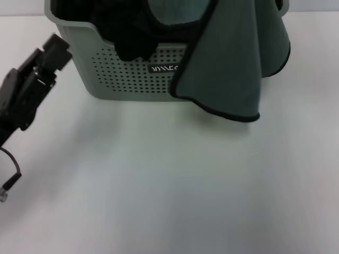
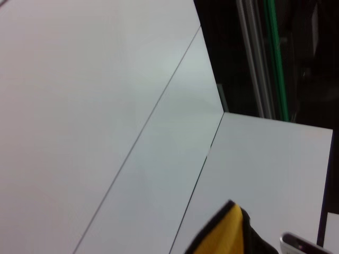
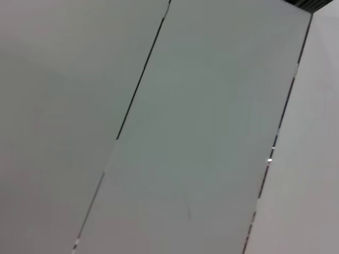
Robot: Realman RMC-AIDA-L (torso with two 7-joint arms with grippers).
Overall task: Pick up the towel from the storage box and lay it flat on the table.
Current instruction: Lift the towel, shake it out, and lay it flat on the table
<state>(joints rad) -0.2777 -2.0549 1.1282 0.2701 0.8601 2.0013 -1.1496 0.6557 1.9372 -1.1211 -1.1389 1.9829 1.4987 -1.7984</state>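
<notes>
The dark grey-green towel (image 1: 233, 58) with its black border hangs from above the head view's top edge. It drapes down over the right front of the pale green storage box (image 1: 119, 76), and its lower corner hangs just over the white table (image 1: 159, 185). Whatever holds it up is out of view. My left gripper (image 1: 55, 47) sits beside the box's left wall, pointing toward it and holding nothing. My right gripper does not show in any view.
A plain black cloth (image 1: 132, 39) lies in the box and spills over its dipped front rim. A thin cable (image 1: 10, 177) hangs by my left arm. The wrist views show white panels with seams, and a yellow and black object (image 2: 225, 235).
</notes>
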